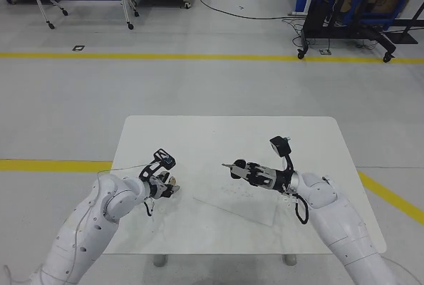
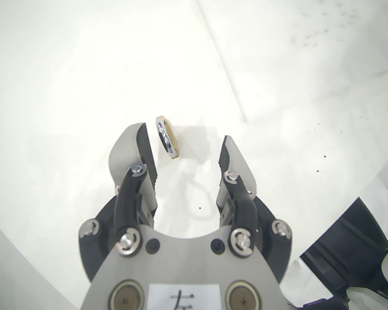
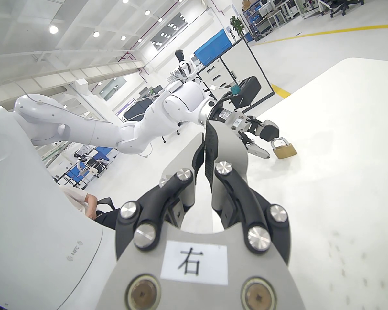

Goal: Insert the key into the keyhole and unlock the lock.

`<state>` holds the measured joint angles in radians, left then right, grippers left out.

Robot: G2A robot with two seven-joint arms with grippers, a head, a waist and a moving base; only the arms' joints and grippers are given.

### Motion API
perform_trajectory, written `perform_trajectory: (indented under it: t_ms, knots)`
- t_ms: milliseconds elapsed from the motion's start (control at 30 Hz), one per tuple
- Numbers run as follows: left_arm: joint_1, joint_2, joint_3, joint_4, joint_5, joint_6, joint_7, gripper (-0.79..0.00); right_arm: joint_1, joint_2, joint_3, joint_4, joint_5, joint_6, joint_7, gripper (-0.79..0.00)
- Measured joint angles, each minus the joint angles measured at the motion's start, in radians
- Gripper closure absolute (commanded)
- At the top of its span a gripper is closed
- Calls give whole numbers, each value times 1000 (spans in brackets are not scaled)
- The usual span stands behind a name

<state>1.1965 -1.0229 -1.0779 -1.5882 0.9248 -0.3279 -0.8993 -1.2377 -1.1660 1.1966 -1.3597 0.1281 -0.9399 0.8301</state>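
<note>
A small brass padlock point(image 2: 168, 140) with a silver shackle stands on the white table point(image 1: 226, 135), just beyond the tips of my left gripper point(image 2: 184, 143). That gripper is open, and the padlock is close to one of its fingers point(image 2: 145, 149). From the right wrist view the padlock point(image 3: 285, 150) sits upright by the left gripper point(image 3: 267, 141), shackle up. My right gripper point(image 1: 233, 168) hovers over the table's middle, pointing toward the left arm. Its fingers point(image 3: 210, 149) are pressed together, and a thin silver key tip point(image 1: 226, 166) sticks out of them.
A thin clear sheet point(image 1: 233, 206) lies flat on the table between the arms, with dark specks point(image 2: 323, 30) near it. The table's near edge point(image 1: 219, 254) is close behind both arms. Open tabletop stretches behind the grippers.
</note>
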Motion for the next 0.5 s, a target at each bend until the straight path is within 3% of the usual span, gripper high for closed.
perform_trajectory:
  t_ms: [267, 500]
  knots:
    - [-22, -11, 36, 16, 40, 74, -16, -237, 0, 0, 0, 0, 0, 0, 0, 0]
    - [-32, -19, 50, 23, 42, 112, -20, 0, 0, 0, 0, 0, 0, 0, 0, 0]
